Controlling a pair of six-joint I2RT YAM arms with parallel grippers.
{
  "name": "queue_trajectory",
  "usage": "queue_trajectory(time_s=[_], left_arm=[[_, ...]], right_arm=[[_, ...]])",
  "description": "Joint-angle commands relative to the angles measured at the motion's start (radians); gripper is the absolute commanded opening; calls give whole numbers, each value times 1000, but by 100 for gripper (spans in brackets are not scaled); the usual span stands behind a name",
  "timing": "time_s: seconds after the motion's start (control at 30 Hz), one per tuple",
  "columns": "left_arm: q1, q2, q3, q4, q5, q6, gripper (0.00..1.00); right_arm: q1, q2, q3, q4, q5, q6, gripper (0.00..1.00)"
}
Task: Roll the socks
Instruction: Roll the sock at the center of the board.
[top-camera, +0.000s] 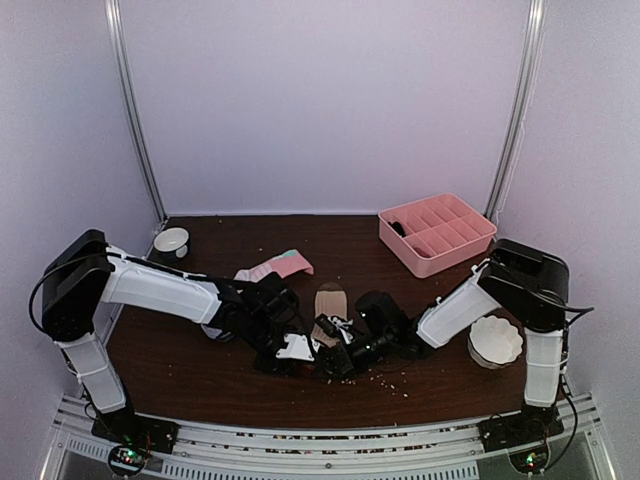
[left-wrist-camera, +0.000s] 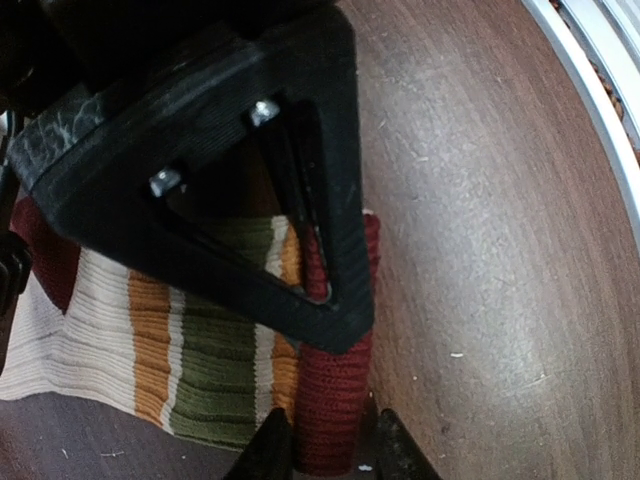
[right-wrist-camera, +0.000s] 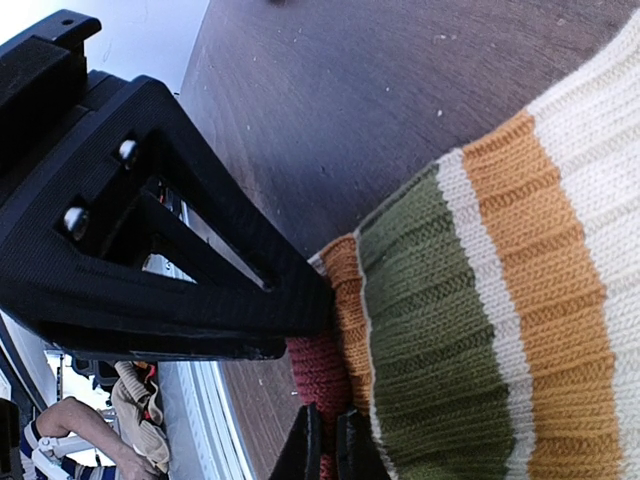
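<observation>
**Both grippers at the maroon end: rolling barely begun**

Right gripper (right-wrist-camera: 323, 452) first: its jaws are pressed almost together, pinching the maroon end of the beige sock (right-wrist-camera: 520, 300), where that end curls under the orange and green stripes. Facing it across the same end, the left gripper (left-wrist-camera: 335, 450) has one jaw on each side of the maroon band, narrowly spread. I cannot tell whether they press the fabric, since a thin dark gap shows on one side.

Beyond the maroon end, the beige sock lies flat on the worktop (left-wrist-camera: 480, 250), first stripes and then plain ribbed cream. The maroon band looks thickened, like a first fold or turn, and nothing more is wound up. I judge this sock to be at the very start of its roll, with nearly its whole length left to turn over.

Farther from the arms than the beige sock, toward the left arm's side, the pink sock (top-camera: 275, 267) lies spread out and unrolled, with no gripper near it. Well beyond the beige sock toward the right arm's side sits a pink tray (top-camera: 425, 262). By this look, both socks remain to be rolled.
</observation>
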Motion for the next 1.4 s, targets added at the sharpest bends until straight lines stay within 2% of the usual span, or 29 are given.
queue_trajectory(time_s=[0.0, 0.13, 0.23, 0.4, 0.53, 1.13, 1.23, 1.3, 1.37], left_arm=[[-15, -34, -8, 44, 13, 19, 33], [-27, -58, -6, 26, 30, 23, 44], [-32, -62, -6, 19, 37, 22, 47], [-43, -34, 18, -33, 55, 26, 38], [-44, -6, 18, -33, 15, 28, 32], [-44, 25, 18, 16, -73, -19, 37], [-42, 28, 21, 10, -73, -17, 31], [-41, 36, 25, -1, -69, -17, 22], [-39, 42, 28, -14, -62, -22, 8]], right_arm=[[-6, 94, -56, -243, 96, 7, 0], [-6, 99, -59, -234, 93, 13, 0], [-7, 101, -59, -231, 90, 15, 0], [-6, 99, -62, -217, 84, 24, 0], [-6, 99, -72, -201, 81, 29, 0], [-6, 88, -88, -176, 67, 38, 0], [-6, 86, -87, -175, 64, 38, 0], [-7, 82, -86, -176, 64, 39, 0], [-6, 79, -86, -177, 65, 38, 0]])
